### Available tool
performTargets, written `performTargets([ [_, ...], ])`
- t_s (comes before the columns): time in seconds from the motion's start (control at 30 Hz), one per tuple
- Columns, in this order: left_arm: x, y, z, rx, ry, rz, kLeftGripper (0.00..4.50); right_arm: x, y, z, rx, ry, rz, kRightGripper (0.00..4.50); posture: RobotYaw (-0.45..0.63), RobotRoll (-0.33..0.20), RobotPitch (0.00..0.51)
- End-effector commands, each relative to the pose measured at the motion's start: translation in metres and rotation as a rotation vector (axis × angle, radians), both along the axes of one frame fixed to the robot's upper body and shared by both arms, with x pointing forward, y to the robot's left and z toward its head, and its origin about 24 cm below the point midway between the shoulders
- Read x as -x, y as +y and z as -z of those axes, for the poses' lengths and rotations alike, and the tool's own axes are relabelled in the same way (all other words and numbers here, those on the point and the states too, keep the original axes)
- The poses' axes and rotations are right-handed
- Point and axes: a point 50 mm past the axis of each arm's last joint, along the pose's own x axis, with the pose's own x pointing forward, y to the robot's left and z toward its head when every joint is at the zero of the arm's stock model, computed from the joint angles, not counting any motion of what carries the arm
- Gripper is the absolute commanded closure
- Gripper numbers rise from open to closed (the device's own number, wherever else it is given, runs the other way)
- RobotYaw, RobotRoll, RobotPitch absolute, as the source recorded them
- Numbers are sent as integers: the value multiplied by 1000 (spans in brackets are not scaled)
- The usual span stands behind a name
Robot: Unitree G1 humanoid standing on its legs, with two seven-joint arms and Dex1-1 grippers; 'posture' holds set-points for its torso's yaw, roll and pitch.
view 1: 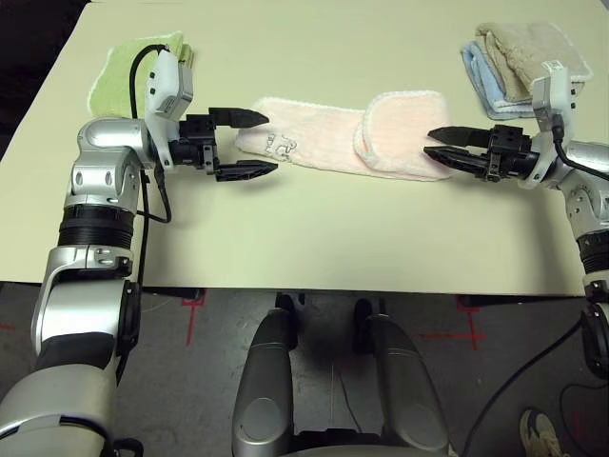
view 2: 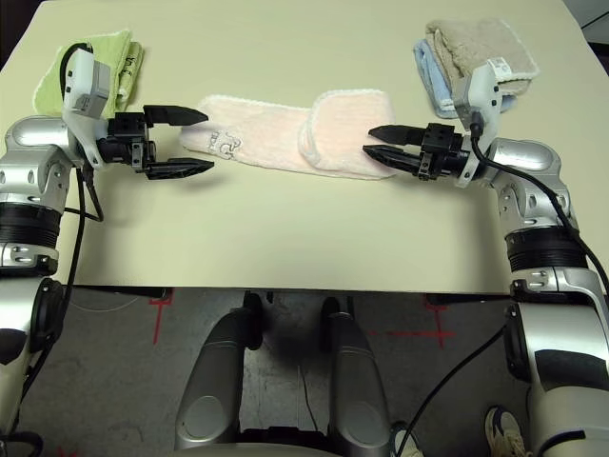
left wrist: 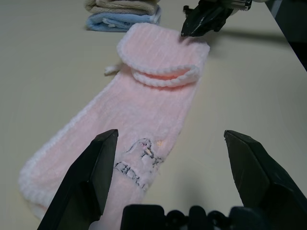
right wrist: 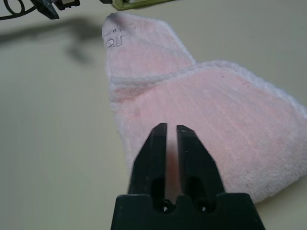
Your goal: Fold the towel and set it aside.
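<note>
Left pincer (view 1: 244, 146) gapes wide, level, holding nothing at the towel's (view 1: 324, 143) 9 o'clock end; right pincer (view 1: 438, 145) is closing at its folded 3 o'clock end; towel lies mid-surface (view 1: 314, 238)

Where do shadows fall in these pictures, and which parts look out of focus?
Left wrist view: the right tool casts a dark streak on the table beyond the pale pink terry towel; the left tool's near black fingers are soft. Right wrist view: a blurred shadow lies near the towel's embroidered end; the far background is unsharp.
</note>
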Motion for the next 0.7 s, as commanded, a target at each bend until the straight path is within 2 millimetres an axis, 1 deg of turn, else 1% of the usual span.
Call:
performTargets([
  [0.03,3,-3,-5,29,-20,34,0,-3,-3,3,-10,12,14,4466,76,0,313],
  [0.13,3,-5,-6,47,-18,43,0,-11,4,5,-47,20,33,4466,71,0,312],
  [0.3,1,-8,-5,47,-17,53,0,-24,26,13,-94,38,25,4466,73,0,312],
  [0.43,1,-9,-6,43,-18,56,0,-30,39,29,-86,80,19,4466,88,0,314],
  [0.53,2,-10,-7,38,-19,57,0,-29,37,46,-54,127,33,4466,103,0,315],
  [0.6,3,-9,-7,33,-18,54,0,-28,33,54,-32,151,46,4466,108,0,315],
  [0.7,4,-7,-8,26,-17,48,0,-27,26,55,-21,159,59,4466,108,0,316],
])
